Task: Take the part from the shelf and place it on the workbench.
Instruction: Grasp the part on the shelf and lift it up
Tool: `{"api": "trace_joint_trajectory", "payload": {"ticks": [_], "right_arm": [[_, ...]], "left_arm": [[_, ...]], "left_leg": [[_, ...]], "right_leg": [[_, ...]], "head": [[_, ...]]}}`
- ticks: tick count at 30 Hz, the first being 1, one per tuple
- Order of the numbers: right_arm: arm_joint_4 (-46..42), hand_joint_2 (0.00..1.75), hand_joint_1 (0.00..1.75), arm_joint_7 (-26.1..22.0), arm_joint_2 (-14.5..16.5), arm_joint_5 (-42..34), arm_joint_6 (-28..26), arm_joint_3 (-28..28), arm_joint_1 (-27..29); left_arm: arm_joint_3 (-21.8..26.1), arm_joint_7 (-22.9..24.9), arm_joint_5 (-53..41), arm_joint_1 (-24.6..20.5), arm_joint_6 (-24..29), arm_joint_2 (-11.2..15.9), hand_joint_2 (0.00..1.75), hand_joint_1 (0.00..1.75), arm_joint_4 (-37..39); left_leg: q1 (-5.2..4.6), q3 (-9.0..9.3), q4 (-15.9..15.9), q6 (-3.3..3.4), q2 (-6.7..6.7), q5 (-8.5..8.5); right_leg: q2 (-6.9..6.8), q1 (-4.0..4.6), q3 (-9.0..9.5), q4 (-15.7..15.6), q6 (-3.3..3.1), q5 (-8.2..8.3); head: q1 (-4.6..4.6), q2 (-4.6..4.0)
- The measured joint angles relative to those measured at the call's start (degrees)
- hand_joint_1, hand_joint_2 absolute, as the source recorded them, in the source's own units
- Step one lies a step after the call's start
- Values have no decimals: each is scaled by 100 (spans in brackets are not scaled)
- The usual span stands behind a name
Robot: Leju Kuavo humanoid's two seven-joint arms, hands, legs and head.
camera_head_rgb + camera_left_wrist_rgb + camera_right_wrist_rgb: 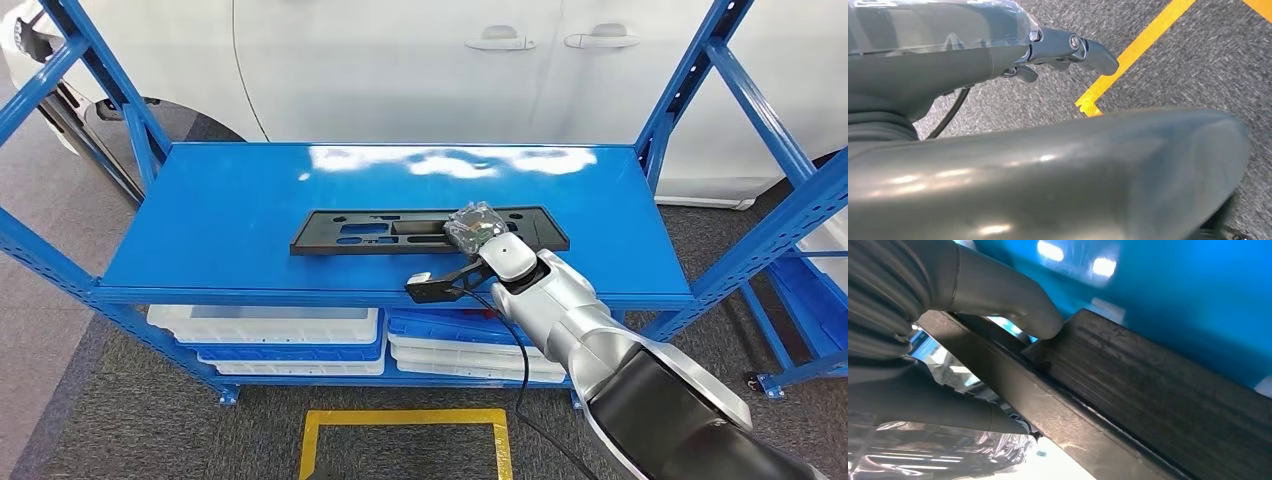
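A long flat black part lies on the blue shelf, lengthwise, nearer the front edge and right of centre. The right hand is closed on the part's right portion, thumb pressing its top face, fingers under the edge. To lift well, it should probably firm the pinch and raise level, since the long left end may sag. The left hand hangs empty, fingers open, over grey carpet with yellow tape. A white car stands behind the shelf.

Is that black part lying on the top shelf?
Yes. In the head view the black part lies flat on the blue top shelf, with the right hand on it.
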Motion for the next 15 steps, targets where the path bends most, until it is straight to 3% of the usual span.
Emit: {"api": "trace_joint_trajectory", "payload": {"ticks": [1,2,3,4,6,7,11,13,15], "right_arm": [[1,175,175,-7,0,2,-3,-1,12],[0,175,175,-17,0,4,-14,-3,22],[-1,175,175,-33,1,5,-28,-13,28],[-2,175,175,-52,2,6,-50,-29,30],[-10,175,175,-146,5,-67,-118,-89,29],[-21,175,175,-243,8,-173,-173,-145,30],[-194,175,175,-1146,31,-1014,-444,-613,51],[-411,175,175,-1746,37,-1456,-485,-945,65],[-751,175,175,-2308,36,-1909,-385,-1265,138]], "left_arm": [[0,0,-1,3,-4,3,0,0,0],[0,1,-1,5,-7,7,0,0,0],[0,1,3,3,-7,9,0,0,0],[0,1,10,-1,-5,11,0,0,0],[0,-5,30,-11,2,13,0,0,0],[0,-10,39,-11,9,14,0,0,0],[1,-34,77,6,46,16,0,0,0],[5,-43,111,7,77,16,0,0,0],[10,-45,138,20,113,19,0,0,0]], "left_leg": [[5,-126,270,-16,0,-75],[9,-161,343,-28,1,-39],[17,-82,177,-36,2,109],[27,94,-186,-39,6,323],[31,449,-913,-14,12,588],[26,536,-1106,15,11,624],[5,544,-1203,170,-1,651],[21,544,-1227,226,0,675],[15,539,-1227,249,-2,675]], "right_leg": [[1,1,0,3,-1,-1],[3,0,1,8,2,-4],[7,-4,3,18,9,-9],[11,-8,5,36,25,-20],[21,2,-13,91,77,-51],[24,10,-29,114,109,-57],[25,3,-91,167,235,-93],[21,-15,-273,574,286,-352],[19,-24,-631,1359,320,-713]], "head": [[0,0],[-1,0],[-1,0],[-1,0],[0,0],[1,-1],[1,0],[2,0],[2,0]]}}
